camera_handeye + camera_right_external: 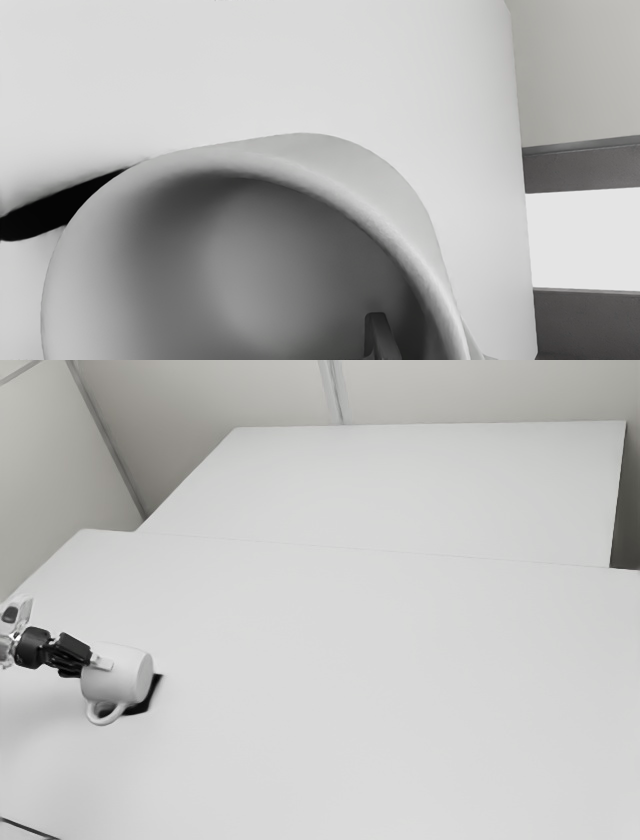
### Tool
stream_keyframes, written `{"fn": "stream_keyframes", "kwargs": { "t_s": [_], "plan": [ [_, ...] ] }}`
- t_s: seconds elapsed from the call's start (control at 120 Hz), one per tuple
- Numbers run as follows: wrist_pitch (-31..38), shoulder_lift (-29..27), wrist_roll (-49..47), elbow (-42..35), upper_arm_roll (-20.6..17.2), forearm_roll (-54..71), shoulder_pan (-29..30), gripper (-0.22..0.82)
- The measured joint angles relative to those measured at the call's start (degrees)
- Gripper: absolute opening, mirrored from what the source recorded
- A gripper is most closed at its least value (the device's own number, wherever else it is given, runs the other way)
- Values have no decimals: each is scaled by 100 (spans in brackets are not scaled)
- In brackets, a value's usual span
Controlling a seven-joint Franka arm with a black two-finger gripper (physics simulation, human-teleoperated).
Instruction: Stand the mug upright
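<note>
At the exterior view's left, the black gripper (96,660) reaches to the open end of the white mug (122,676). The mug lies on its side, its base toward the exterior view's right and its handle pointing down toward the viewer. In the wrist view the gripper (427,340) straddles the wall of the mug (345,170): one finger (381,337) is inside the mouth, the other outside, largely hidden by the wall. The two stand close together, shut on that wall. Whether the mug touches the table is unclear.
The white tabletop (350,680) stretches away from the mug toward the exterior view's right. Behind it lies another pale flat surface (400,480), with light walls around. A black patch (148,695) shows beside and beneath the mug.
</note>
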Motion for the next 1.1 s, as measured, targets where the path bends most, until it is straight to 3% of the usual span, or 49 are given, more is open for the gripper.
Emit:
{"fn": "stream_keyframes", "kwargs": {
  "t_s": [0.342,0.6,0.858,1.1],
  "plan": [
    [302,-575,92,70,-159,117,-223,-12],
    [1174,-1058,-230,275,-1497,1090,-437,-12],
    [2231,-1258,-1170,361,-3062,3194,-755,-12],
    [2851,-1425,-2387,166,-3914,4681,-997,-12]
  ]
}}
